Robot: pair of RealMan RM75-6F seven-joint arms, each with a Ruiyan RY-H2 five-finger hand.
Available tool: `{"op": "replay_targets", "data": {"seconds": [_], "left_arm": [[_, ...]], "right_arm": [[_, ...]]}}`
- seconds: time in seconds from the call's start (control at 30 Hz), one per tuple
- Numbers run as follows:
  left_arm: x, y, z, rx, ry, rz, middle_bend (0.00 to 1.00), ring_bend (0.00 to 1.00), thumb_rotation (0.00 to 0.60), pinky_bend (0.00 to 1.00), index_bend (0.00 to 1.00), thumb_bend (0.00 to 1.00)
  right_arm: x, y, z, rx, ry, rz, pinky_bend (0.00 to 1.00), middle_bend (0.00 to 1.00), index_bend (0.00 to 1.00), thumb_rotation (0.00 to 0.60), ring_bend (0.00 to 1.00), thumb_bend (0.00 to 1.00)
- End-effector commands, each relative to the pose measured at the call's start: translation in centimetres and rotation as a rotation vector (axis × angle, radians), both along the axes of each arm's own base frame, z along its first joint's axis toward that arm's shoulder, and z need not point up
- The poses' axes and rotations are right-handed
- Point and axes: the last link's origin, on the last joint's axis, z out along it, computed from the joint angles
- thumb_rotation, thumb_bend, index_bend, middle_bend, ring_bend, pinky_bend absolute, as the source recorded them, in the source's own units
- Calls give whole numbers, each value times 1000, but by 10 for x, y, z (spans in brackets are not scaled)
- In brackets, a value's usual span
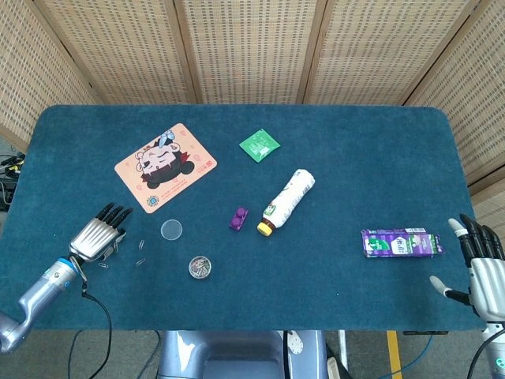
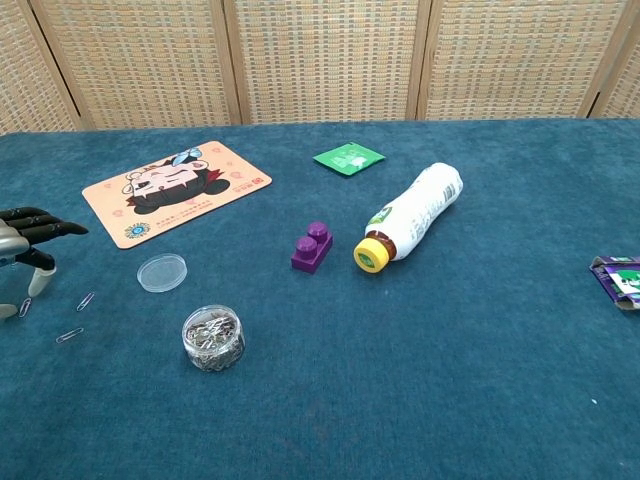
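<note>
My left hand is down at the table, partly open, fingers side by side, among loose paper clips scattered on the blue table; it holds nothing. Just right of it lie a clear round lid and a small clear jar of paper clips. My right hand is open at the table's right edge, close to a purple carton lying flat. A purple toy brick and a white bottle with a yellow cap lie mid-table.
A pink cartoon mat lies at the back left and a green sachet at the back middle. Wicker screens stand behind the table. Cables hang below the front edge.
</note>
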Motion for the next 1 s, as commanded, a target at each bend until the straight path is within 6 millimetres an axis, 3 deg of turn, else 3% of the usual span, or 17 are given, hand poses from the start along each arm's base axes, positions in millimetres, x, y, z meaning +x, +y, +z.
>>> {"op": "replay_targets", "data": {"seconds": [0.03, 0.77, 1.0], "left_arm": [[0, 0, -1, -4, 7, 2, 0, 0, 600, 0, 522, 348], [3, -4, -8, -21, 37, 13, 0, 0, 600, 0, 530, 389], [1, -7, -11, -29, 44, 13, 0, 0, 600, 0, 751, 408]], "right_arm": [[0, 0, 0, 0, 0, -1, 0, 0, 48, 600, 0, 0], [0, 1, 2, 2, -10, -1, 0, 0, 48, 600, 0, 0], [0, 1, 2, 3, -12, 0, 0, 0, 48, 600, 0, 0]]}}
